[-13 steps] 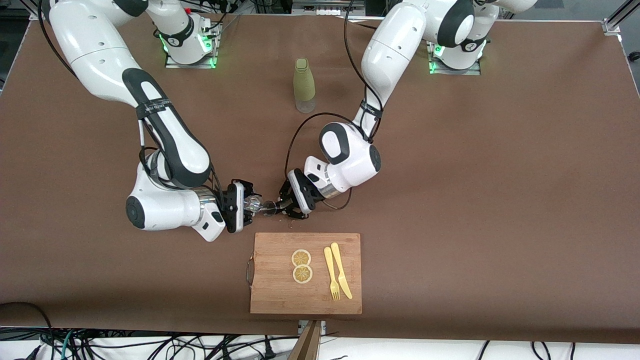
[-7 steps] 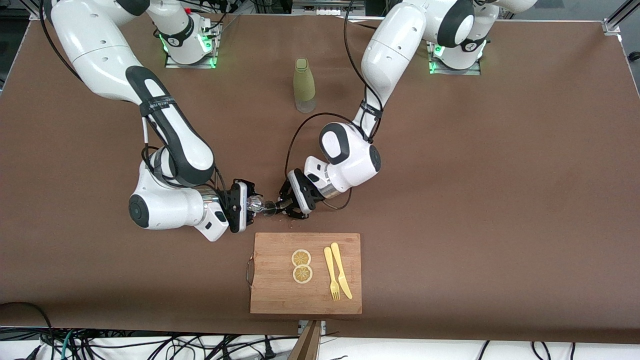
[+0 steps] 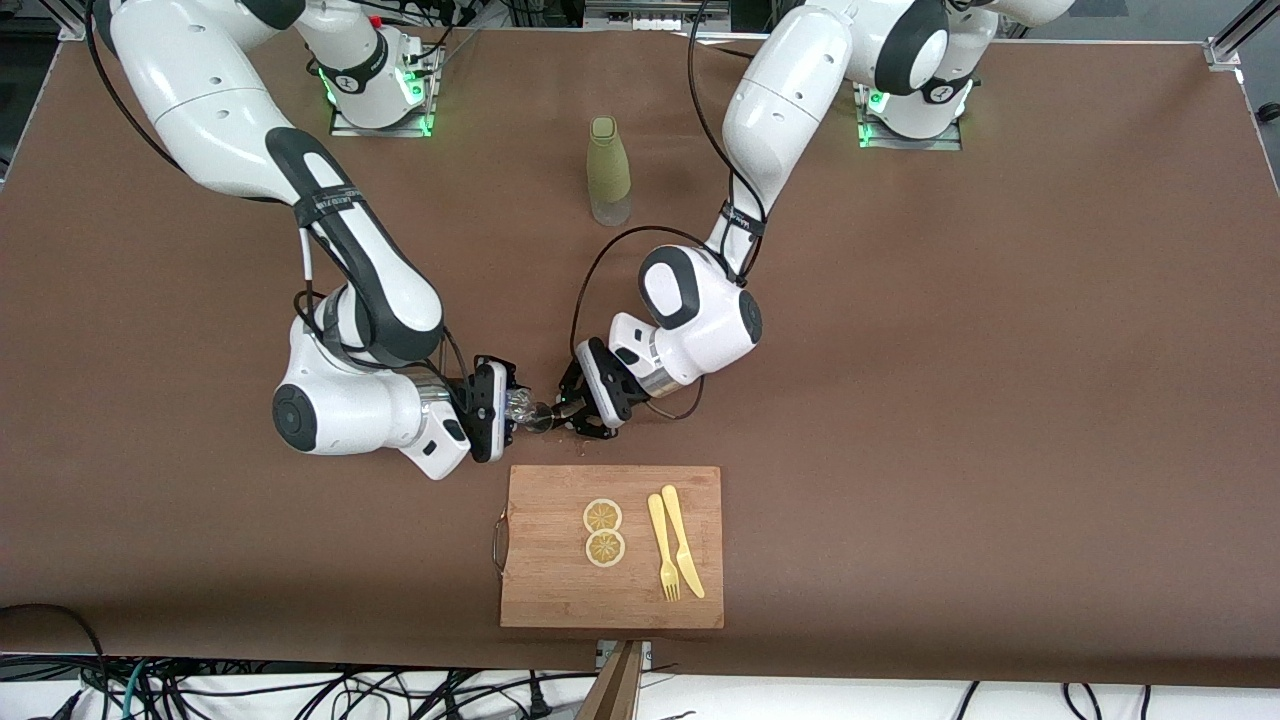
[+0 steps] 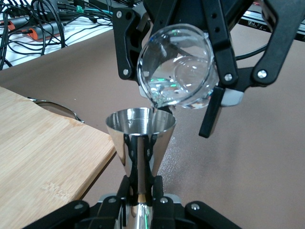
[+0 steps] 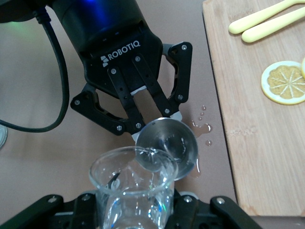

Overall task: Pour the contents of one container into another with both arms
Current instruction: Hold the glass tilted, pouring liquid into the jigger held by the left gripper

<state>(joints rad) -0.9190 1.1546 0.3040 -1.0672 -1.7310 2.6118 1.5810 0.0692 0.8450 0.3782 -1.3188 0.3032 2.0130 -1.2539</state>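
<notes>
between the two grippers, over the bare brown table (image 3: 900,400) just beside the cutting board's (image 3: 610,590) edge nearest the robots, the pour is under way. the right gripper (image 3: 505,408) is clamped around a clear glass beaker (image 4: 177,71), which is tipped so its spout hangs over the metal cup. the left gripper (image 3: 570,410) is clenched on the narrow stem of a shiny metal jigger (image 4: 140,129), held upright with its cone open to the beaker's lip.

as a judgement, the task is in its middle: the containers are brought together and tilted, some clear liquid is seen at the spout and in the beaker, and the emptying and setting down are left. droplets (image 5: 204,125) are spilled on the table beside the board.

the beaker is transparent and wet inside; the jigger is mirror-bright. lemon slices (image 3: 603,531), a yellow fork (image 3: 662,550) and knife (image 3: 683,540) lie on the board; a green bottle (image 3: 608,170) stands between the arms' bases.
</notes>
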